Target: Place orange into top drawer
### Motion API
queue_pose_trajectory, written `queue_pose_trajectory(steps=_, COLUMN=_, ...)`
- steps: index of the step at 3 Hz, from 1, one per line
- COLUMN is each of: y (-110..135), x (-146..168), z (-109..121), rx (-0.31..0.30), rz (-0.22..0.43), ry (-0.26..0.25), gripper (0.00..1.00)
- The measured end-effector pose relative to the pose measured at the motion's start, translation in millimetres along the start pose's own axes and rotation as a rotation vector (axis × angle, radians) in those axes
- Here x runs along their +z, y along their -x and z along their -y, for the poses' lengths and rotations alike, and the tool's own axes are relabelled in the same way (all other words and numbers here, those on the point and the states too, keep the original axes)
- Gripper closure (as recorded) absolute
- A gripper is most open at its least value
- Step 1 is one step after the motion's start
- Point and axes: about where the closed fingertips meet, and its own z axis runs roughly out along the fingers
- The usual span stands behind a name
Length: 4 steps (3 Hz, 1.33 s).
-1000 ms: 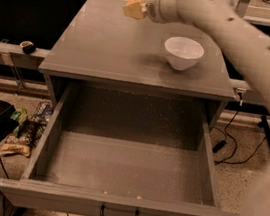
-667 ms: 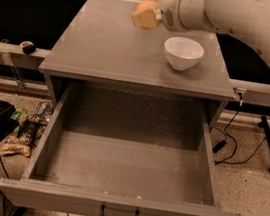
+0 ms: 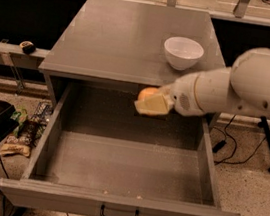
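Observation:
The orange (image 3: 148, 93) is held in my gripper (image 3: 151, 102), whose pale fingers (image 3: 154, 105) are closed around it. The gripper hangs over the back part of the open top drawer (image 3: 116, 163), just in front of the cabinet top's front edge. The drawer is pulled far out, with a speckled grey floor, tall side walls and a small black handle (image 3: 119, 214) on its front. My white arm (image 3: 238, 90) reaches in from the right.
A white bowl (image 3: 182, 52) stands on the grey cabinet top (image 3: 120, 37), right of centre. Clutter and bags (image 3: 17, 133) lie on the floor to the left. Cables and a stand leg (image 3: 266, 145) are on the floor to the right.
The gripper with the orange has moved from above the back of the cabinet top forward and down, to over the back of the open drawer.

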Motion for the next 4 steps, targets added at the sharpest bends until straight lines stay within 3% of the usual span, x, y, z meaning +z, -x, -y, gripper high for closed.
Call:
queue_pose_trajectory(steps=1, y=-98, x=39, z=-15, rx=0.094, rz=-0.053, ry=0.070, gripper=1.00)
queue_pose_trajectory(steps=2, y=-146, x=86, z=-2, rx=0.115, rz=-0.102, ry=0.000, gripper=1.00)
queue_pose_trajectory(steps=3, y=-157, x=122, z=33, rx=0.081, rz=-0.131, ry=-0.113, gripper=1.00)
queue_pose_trajectory(steps=4, y=-154, x=137, z=61, rx=0.010, rz=-0.180, ry=-0.200, gripper=1.00)
